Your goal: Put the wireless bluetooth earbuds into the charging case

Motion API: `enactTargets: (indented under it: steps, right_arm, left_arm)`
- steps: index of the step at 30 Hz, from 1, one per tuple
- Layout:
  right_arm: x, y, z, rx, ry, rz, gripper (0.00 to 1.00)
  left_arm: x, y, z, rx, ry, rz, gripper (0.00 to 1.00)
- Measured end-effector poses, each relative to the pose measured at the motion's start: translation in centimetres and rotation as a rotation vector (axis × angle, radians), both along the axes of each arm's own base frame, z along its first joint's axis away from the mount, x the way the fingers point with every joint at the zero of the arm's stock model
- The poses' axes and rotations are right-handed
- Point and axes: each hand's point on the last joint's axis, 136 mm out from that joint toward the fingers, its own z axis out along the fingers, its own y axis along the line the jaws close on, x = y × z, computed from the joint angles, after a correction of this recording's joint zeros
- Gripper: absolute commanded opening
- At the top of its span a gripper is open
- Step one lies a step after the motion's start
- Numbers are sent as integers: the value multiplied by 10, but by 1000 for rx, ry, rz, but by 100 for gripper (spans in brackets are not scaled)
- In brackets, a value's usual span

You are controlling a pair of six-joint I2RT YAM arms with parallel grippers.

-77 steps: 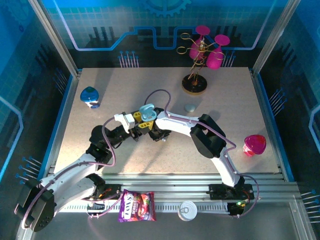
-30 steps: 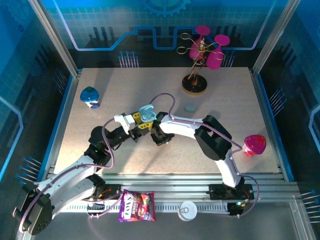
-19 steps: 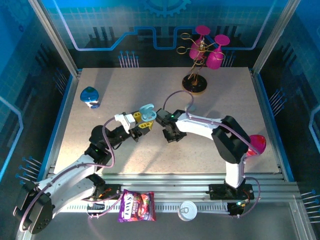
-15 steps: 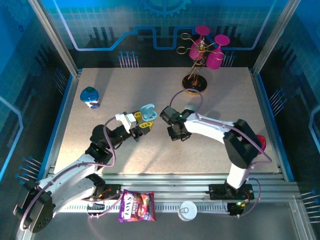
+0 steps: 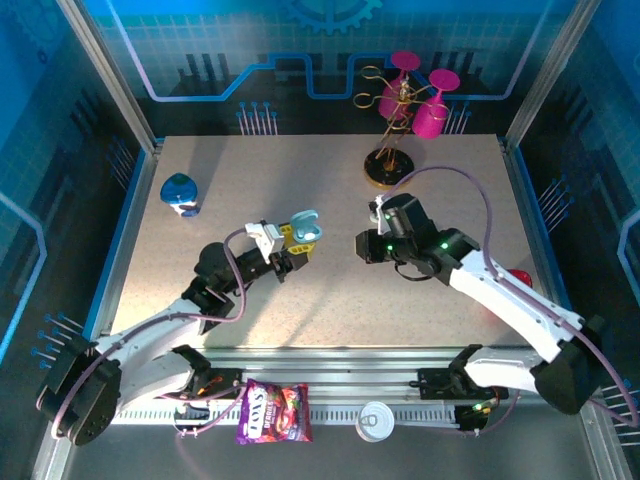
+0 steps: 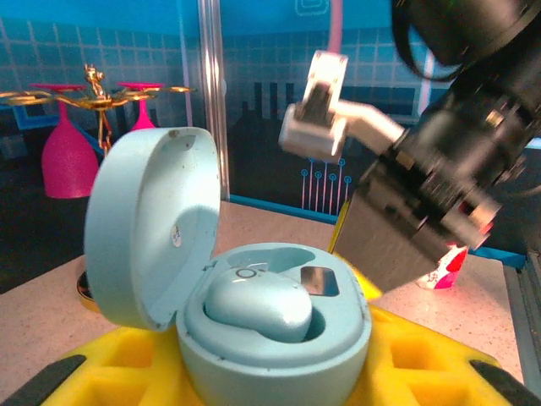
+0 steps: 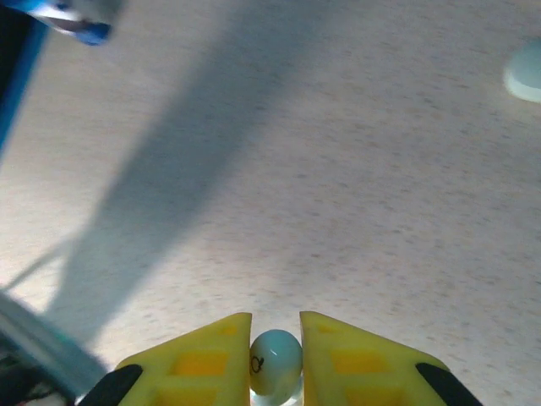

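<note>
Clamps the pale blue round plastic charging case (image 6: 279, 355), lid up, in the left gripper (image 5: 295, 243) above mid-table, with one pale blue earbud (image 6: 258, 306) seated beside an empty well. Pinches a tiny whitish-mint plastic earbud (image 7: 275, 364) in the right gripper (image 7: 275, 331), near the case. Probably light, hard, slick; best gripped across the bulb. Reveals the empty well from the left wrist, the pinch from the right wrist.

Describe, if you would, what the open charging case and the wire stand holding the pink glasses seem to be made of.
The charging case looks like moulded plastic, pale blue with a satin finish: soft highlights, smoothly rounded lid. The stand looks like gold-coloured metal wire on a dark round base: thin curled arms that glint, though painted plastic cannot be ruled out.
</note>
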Motion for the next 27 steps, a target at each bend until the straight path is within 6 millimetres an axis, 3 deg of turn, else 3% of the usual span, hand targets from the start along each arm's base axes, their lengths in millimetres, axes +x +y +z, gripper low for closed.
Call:
enactTargets:
  steps: [6, 12, 21, 27]
  right_arm:
    - [-19, 26, 52, 231, -75, 140, 19]
    - [-29, 46, 81, 366, -107, 243, 19]
    - [-27, 70, 85, 405, -97, 317, 19]
    - [-24, 76, 89, 417, -112, 328, 19]
  left_arm:
    - [1, -3, -4, -6, 18, -12, 29]
    - [-1, -4, -3, -7, 18, -28, 29]
    - [-6, -8, 0, -14, 30, -71, 29]
    - [-7, -11, 4, -15, 34, -93, 29]
